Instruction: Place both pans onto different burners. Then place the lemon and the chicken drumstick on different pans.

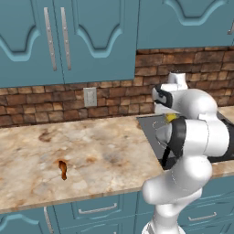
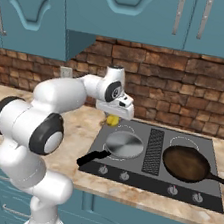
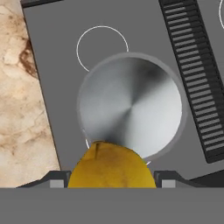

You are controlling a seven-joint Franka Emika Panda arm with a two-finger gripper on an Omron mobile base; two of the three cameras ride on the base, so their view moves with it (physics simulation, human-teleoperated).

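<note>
We're holding the lemon in our claw, hanging above the silver pan on the cooktop's left front burner. The brown pan is sitting on the right one, and the drumstick is lying on the table.

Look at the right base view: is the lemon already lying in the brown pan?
No. The lemon hangs in the claw above the stove's left side, while the brown pan on the right holds nothing.
</note>
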